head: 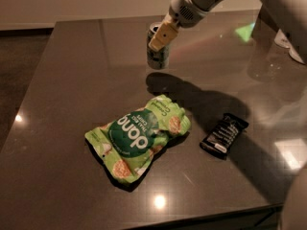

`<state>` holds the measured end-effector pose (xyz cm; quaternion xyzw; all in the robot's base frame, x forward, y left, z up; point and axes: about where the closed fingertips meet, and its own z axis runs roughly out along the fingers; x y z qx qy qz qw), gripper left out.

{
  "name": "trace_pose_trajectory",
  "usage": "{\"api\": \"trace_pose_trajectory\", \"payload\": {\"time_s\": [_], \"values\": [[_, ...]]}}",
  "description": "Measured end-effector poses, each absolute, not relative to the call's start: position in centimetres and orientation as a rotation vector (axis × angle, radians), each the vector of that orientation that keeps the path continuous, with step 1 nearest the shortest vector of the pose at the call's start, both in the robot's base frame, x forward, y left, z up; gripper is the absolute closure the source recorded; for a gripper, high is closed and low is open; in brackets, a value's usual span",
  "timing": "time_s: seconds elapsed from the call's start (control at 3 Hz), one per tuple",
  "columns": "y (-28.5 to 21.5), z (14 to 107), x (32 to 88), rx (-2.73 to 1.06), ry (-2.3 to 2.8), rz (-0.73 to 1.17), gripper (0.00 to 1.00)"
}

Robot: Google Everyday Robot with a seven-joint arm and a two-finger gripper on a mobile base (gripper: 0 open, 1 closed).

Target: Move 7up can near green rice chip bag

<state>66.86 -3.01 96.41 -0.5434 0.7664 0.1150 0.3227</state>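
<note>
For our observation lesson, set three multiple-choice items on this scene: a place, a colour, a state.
1. The gripper is: A on the 7up can, at the table's far side; B at the near edge; C above the bag.
2. The wrapper right of the green rice chip bag is: A red; B black; C white.
3. The 7up can is: A lying down; B crushed; C upright.
Key: 1 A, it clasps the can there; 2 B, its foil is black; 3 C, its top faces up.
</note>
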Motion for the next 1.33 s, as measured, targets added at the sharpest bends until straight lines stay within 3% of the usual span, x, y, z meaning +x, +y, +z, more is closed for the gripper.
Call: {"api": "trace_pose_trajectory", "payload": {"time_s": [0.67, 1.33], "values": [[2.6, 97.1, 60.3, -1.647, 1.836, 0.462, 1.0], [4.6, 95.5, 58.4, -1.72, 1.8, 0.52, 1.0]]}}
